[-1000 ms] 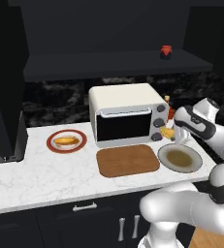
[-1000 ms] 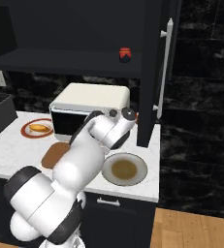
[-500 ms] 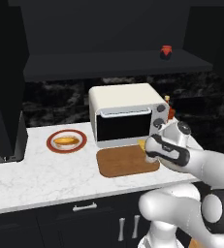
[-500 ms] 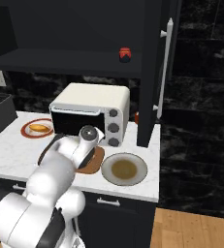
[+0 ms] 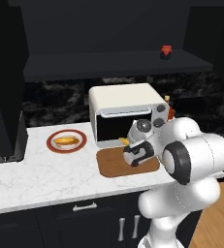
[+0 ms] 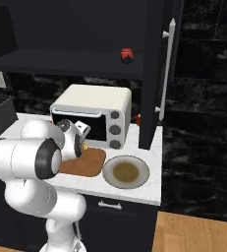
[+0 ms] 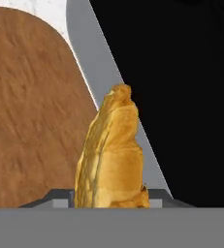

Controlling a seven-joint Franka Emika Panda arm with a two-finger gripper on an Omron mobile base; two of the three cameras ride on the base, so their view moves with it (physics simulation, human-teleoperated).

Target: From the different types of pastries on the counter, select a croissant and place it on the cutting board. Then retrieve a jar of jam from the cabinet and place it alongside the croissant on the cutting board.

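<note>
We see the claw (image 5: 127,145) closed on the croissant (image 7: 112,155), which pokes out between its fingertips. It hangs over the back edge of the cutting board (image 5: 114,163), right in front of the toaster oven (image 5: 125,114). The board lies on the white table (image 5: 40,169). On the board's right sits a round plate (image 6: 126,172), and well to its left a red-rimmed plate (image 5: 66,141) carries the other pastry (image 5: 66,141). The jam jar (image 5: 166,52) stands up on the cabinet shelf (image 5: 108,65).
</note>
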